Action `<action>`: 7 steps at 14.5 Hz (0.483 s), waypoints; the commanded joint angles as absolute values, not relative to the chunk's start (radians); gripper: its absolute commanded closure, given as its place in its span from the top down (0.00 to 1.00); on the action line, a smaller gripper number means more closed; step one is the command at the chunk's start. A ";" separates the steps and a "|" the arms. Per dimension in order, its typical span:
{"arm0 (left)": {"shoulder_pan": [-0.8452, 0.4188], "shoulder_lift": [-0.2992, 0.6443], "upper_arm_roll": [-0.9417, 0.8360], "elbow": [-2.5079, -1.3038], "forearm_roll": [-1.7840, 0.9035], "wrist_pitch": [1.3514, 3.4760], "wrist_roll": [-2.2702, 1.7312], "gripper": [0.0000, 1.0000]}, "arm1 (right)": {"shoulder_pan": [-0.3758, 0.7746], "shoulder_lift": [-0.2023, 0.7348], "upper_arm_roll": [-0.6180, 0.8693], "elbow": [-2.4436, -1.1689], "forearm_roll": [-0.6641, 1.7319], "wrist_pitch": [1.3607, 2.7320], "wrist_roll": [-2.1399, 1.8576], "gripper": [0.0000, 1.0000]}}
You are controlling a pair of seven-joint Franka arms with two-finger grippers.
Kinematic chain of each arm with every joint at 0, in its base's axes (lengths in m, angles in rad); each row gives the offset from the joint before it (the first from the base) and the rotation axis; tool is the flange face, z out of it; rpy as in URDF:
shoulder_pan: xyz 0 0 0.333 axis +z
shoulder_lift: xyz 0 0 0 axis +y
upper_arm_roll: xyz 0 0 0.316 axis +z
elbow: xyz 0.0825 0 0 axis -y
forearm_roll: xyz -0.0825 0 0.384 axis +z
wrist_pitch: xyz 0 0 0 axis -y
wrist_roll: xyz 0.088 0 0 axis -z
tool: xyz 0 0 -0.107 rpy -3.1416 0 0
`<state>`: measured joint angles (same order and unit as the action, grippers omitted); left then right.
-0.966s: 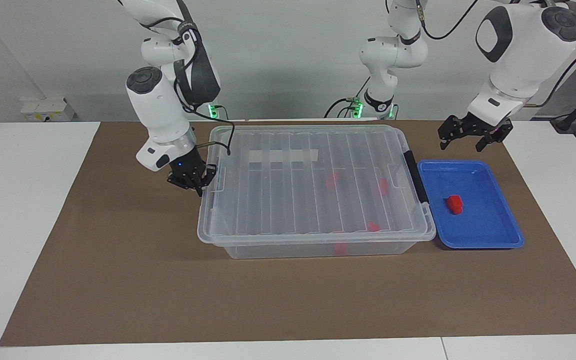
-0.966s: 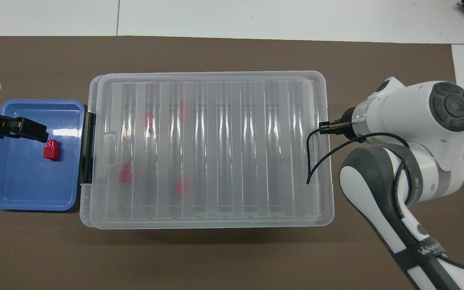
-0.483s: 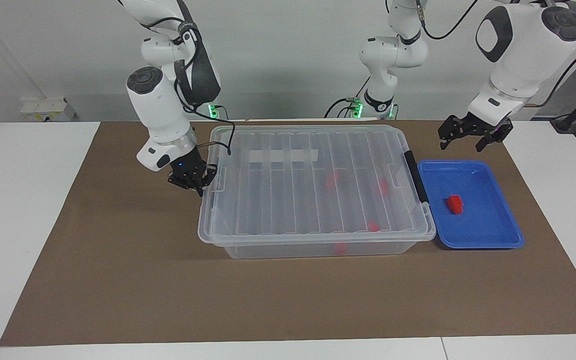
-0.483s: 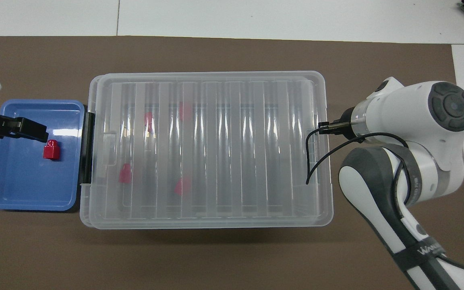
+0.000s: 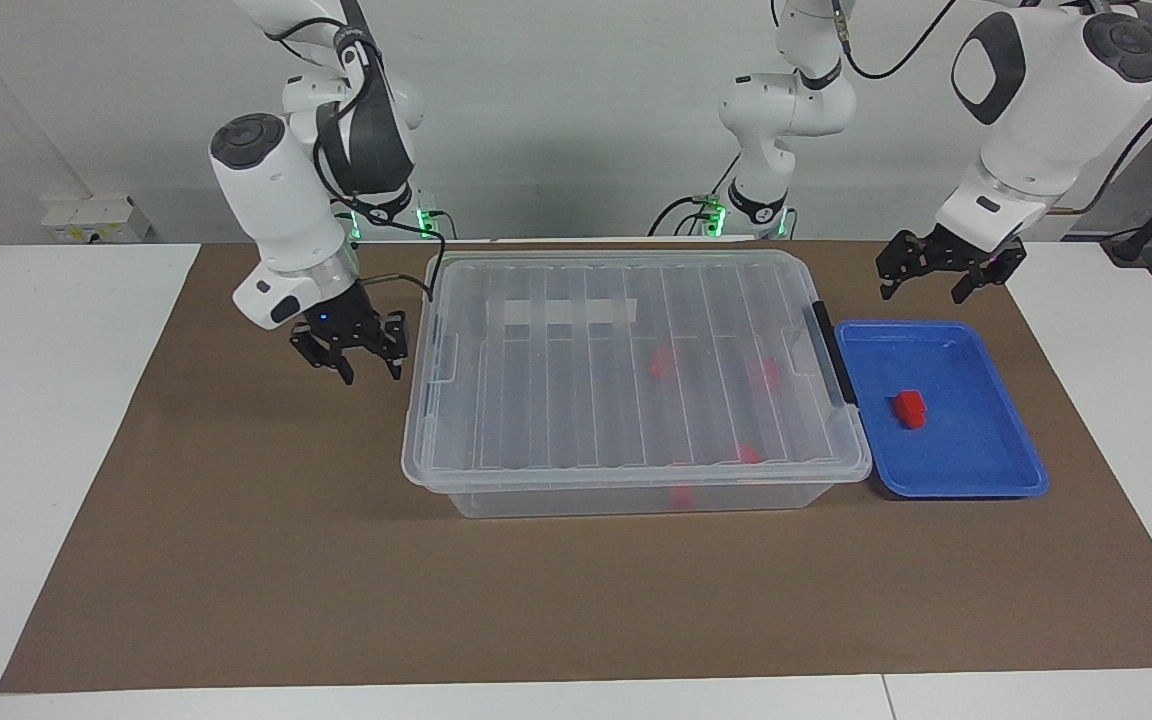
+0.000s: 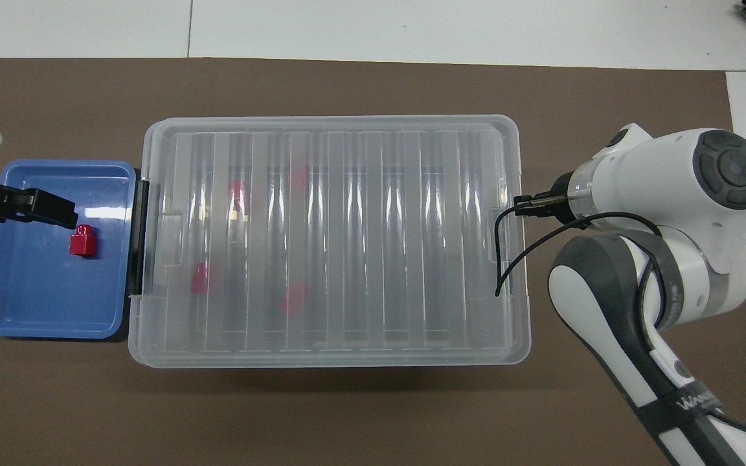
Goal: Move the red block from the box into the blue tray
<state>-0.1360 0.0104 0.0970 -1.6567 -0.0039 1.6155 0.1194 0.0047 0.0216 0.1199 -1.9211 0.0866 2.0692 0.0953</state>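
A red block [image 5: 909, 408] [image 6: 81, 241] lies in the blue tray [image 5: 966, 450] [image 6: 43, 298], which sits against the latch end of the box [image 5: 636, 375] [image 6: 347, 246]. The clear lid lies flat on the box. Several more red blocks [image 5: 664, 362] [image 6: 199, 279] show blurred through it. My right gripper [image 5: 351, 358] hangs open with nothing in it beside the box's end toward the right arm, just clear of the lid's edge. In the overhead view it shows at the end of its own arm. My left gripper [image 5: 944, 278] waits open over the tray.
A brown mat [image 5: 236, 560] covers the table under the box and tray, with bare white table [image 5: 36, 450] at both ends. A black cable [image 6: 509, 259] from the right wrist hangs over the box's end.
My right gripper has opened, let go of the lid's edge, and drawn up and away toward the right arm's end. The lid has settled flat and square on the box. The left arm has not moved.
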 commanded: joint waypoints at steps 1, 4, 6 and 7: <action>-0.137 -0.008 0.100 -1.671 0.000 1.615 0.115 1.00 | 0.000 -0.006 0.078 -1.869 0.072 1.979 0.084 1.00; -0.137 -0.009 0.100 -1.671 0.000 1.615 0.115 1.00 | 0.000 -0.006 0.052 -1.758 0.029 1.855 0.090 1.00; -0.137 -0.008 0.100 -1.671 0.000 1.615 0.115 1.00 | 0.000 -0.006 0.022 -1.697 0.009 1.774 0.095 1.00; -0.137 -0.008 0.100 -1.671 0.000 1.615 0.115 1.00 | 0.000 -0.008 0.014 -1.666 -0.011 1.726 0.095 1.00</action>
<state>-0.1360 0.0104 0.0970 -1.6567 -0.0039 1.6155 0.1194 0.0038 -0.0150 0.0276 -1.7337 0.0234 1.8051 0.0910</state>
